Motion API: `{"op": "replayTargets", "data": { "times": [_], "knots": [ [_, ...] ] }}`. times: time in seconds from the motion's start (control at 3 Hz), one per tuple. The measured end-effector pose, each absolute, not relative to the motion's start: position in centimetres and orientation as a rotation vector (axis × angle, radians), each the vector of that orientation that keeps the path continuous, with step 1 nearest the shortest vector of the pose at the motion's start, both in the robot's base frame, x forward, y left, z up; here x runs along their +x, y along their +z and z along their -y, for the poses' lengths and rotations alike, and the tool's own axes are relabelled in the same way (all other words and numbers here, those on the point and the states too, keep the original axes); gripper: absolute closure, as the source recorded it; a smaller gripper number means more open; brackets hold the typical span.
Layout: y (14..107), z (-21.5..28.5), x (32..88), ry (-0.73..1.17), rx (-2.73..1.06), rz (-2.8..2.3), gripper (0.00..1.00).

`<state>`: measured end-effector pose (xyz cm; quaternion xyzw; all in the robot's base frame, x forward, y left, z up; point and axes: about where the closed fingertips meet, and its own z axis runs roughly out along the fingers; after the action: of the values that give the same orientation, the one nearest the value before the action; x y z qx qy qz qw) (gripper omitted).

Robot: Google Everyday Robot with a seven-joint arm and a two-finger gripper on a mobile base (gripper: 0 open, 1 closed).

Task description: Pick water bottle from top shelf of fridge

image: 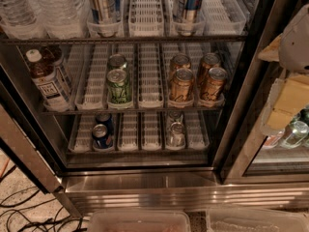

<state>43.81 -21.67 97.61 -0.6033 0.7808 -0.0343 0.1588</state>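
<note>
Fridge [145,182], water bottle [59,11] on top shelf [145,39] at 11 o'clock, gripper [287,103] at 3 o'clock, open

Warm, rather dim light lies over the scene. At the near left a pale speckled floor [17,190] shows. Thin black cables [34,216] loop across it, and an orange cable [5,167] runs in at the left edge. Along the near edge two clear plastic tubs sit side by side, the left tub [139,220] near the middle and the right tub [256,220] just beside it. The gripper [288,100] is at the right edge, about mid-height.
</note>
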Motion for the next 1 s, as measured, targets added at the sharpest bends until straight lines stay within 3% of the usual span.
{"op": "replayTargets", "data": {
  "times": [1.0],
  "knots": [
    [95.1, 18.7, 43.9, -0.010, -1.719, -2.171, 0.00]
  ]
}}
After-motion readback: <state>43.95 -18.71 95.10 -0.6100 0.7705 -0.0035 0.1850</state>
